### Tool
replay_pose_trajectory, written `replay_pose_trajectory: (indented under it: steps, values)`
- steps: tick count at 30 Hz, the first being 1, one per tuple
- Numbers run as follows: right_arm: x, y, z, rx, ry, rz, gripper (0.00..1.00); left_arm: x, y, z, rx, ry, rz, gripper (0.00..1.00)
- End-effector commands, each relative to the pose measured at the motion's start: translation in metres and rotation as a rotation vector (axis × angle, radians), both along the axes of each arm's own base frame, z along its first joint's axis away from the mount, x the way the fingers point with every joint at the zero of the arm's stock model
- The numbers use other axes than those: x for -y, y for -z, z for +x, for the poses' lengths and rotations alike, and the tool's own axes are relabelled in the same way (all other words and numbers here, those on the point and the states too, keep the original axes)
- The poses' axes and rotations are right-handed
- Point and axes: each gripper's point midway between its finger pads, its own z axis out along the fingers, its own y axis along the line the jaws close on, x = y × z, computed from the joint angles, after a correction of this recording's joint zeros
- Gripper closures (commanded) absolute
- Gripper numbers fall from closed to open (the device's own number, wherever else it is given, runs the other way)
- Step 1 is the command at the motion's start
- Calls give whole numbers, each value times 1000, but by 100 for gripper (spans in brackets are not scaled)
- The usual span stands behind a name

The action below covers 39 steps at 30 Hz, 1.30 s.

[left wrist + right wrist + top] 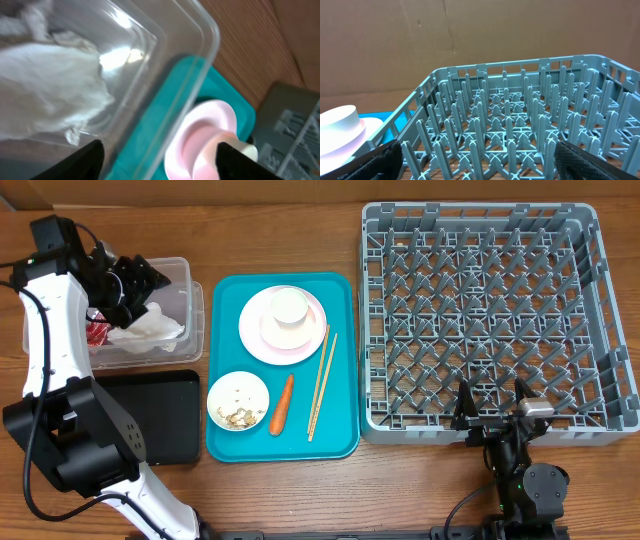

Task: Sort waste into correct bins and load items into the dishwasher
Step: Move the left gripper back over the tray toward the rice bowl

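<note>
My left gripper [140, 283] is open and empty above the clear tub [192, 290], which holds a crumpled white wad [150, 332] and a red wrapper [97, 332]. The wad [45, 85] and the tub's rim [165, 65] fill the left wrist view. A pink plate [252, 330] with a white bowl [287, 315] on it, a bowl of crumbs [238, 400], a carrot [282, 404] and chopsticks [321, 380] lie on the teal tray. The black tray [160, 415] sits in front of the tub. My right gripper [495, 415] is open and empty at the grey rack's [480, 320] near edge.
The teal tray [340, 435] lies between the bins and the rack. The rack's upright pegs [510, 125] fill the right wrist view, with brown cardboard [470, 35] behind. The left arm's base [75, 435] stands by the black tray.
</note>
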Motion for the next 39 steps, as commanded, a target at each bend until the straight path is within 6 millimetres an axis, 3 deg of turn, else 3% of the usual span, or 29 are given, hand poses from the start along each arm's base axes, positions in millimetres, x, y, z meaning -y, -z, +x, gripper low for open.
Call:
replay_pose_trajectory:
  steps: [1, 4, 13, 20, 27, 29, 37, 39]
  values:
    - [1, 1, 0, 8, 4, 0, 0, 21, -19, -1, 47, 80, -79, 35]
    - [1, 1, 0, 8, 5, 0, 0, 29, -28, -14, 44, 132, -64, 42]
    - [1, 1, 0, 8, 5, 0, 0, 67, -60, -65, -35, 254, 31, 42]
    - [1, 1, 0, 8, 5, 0, 0, 110, -45, -106, -234, 405, 155, 56]
    - [1, 1, 0, 8, 5, 0, 0, 170, -39, -123, -258, 591, 184, 56]
    - [1, 1, 0, 8, 5, 0, 0, 185, -38, -126, -252, 638, 196, 60]
    - [1, 1, 0, 8, 4, 0, 0, 210, -25, -144, -288, 768, 334, 90]
    - [1, 1, 0, 8, 5, 0, 0, 214, -20, -149, -301, 790, 348, 87]
